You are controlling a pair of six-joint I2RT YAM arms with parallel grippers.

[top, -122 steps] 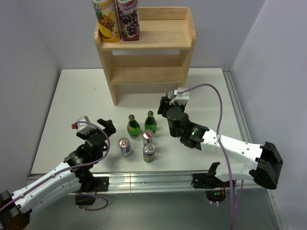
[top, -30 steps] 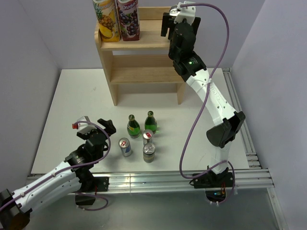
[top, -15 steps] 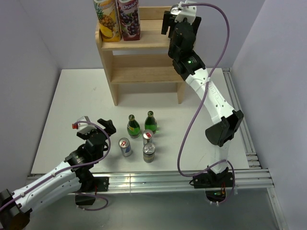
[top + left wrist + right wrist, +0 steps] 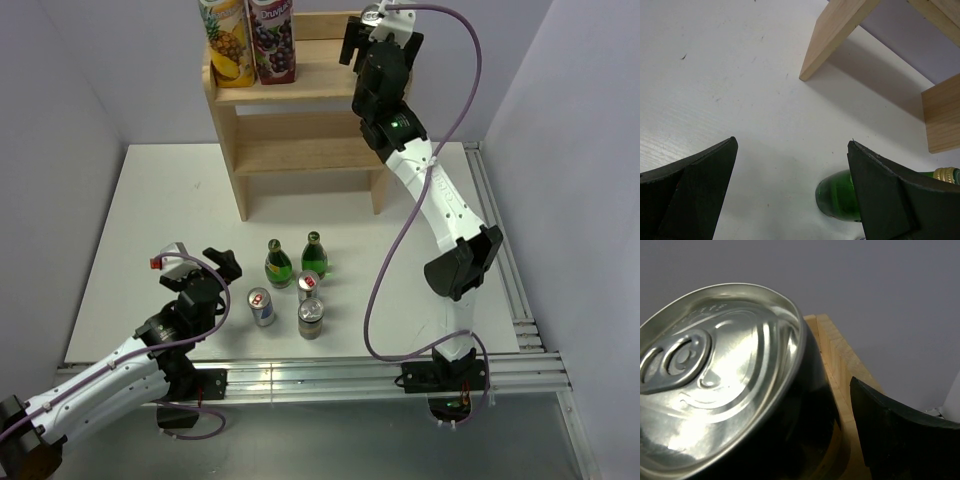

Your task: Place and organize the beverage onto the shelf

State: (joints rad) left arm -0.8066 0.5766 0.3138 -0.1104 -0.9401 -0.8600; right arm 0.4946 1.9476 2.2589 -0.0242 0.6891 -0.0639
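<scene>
Step in hand: the can (image 4: 725,390) is being released at the right end of the top tier of the shelf (image 4: 320,85) by the right gripper (image 4: 355,40).
Right fingers: opened at the can's sides, with the lid facing the wrist camera.
Can's place: at top-tier height, with wood just behind it (whether its base is touching the board cannot be told).
Left gripper (image 4: 792,145): spread wide with nothing in it, held low over the table near a green bottle (image 4: 837,197).
Doing it well: the can is best kept upright and lowered straight until its base is borne by the board. The fingers should be released only then.
Spacing: a spot well apart from the two juice cartons (image 4: 250,40) at the left end is judged sensible, with room left for the rest.
Risk: the shelf may be nudged by the raised arm, so a slow withdrawal is advised.
Change over four seconds: the right arm has been lifted from beside the bottles on the table to the top tier.
Change over the last second: a slight shift up and back is seen, and the shelf and cartons have moved slightly right.
Unchanged: the left arm and the five drinks (image 4: 292,288) on the table.
</scene>
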